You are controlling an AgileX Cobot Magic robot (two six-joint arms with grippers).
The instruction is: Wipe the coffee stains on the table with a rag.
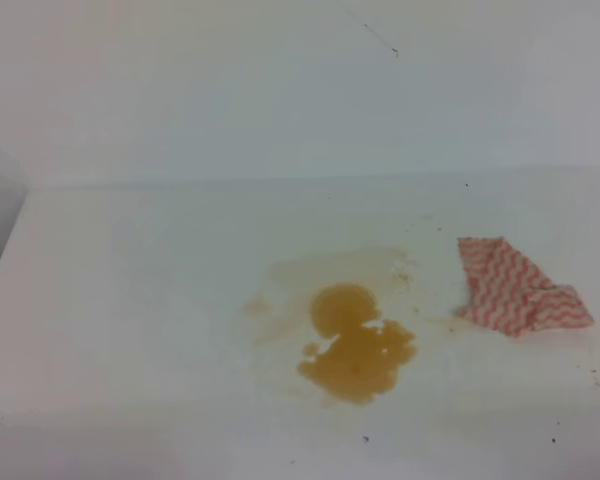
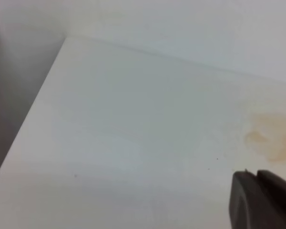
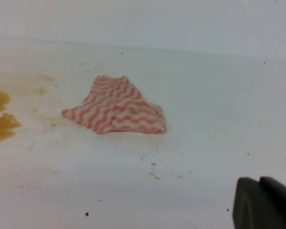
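Coffee stains (image 1: 358, 350) sit as a wet amber-brown blotch on the white table (image 1: 130, 300), with fainter yellowish smears fanning out above and to the left of it. Nothing looks wiped: the liquid is whole and glossy, so by my reading the whole job is ahead, starting with picking up the cloth.

Taking the blotch as the landmark, the rag (image 1: 517, 288) lies just to its right and slightly farther back, crumpled and partly folded, flat on the tabletop and clear of the main pool, though a pale smear reaches close to its near edge. From the right wrist view the rag (image 3: 117, 106) lies ahead of the right gripper (image 3: 264, 202), well apart from it, nothing held; its fingers are pressed together. The left gripper (image 2: 262, 200) shows only as a dark corner on the far side of the blotch from the rag; whether it is apart or together I cannot tell.
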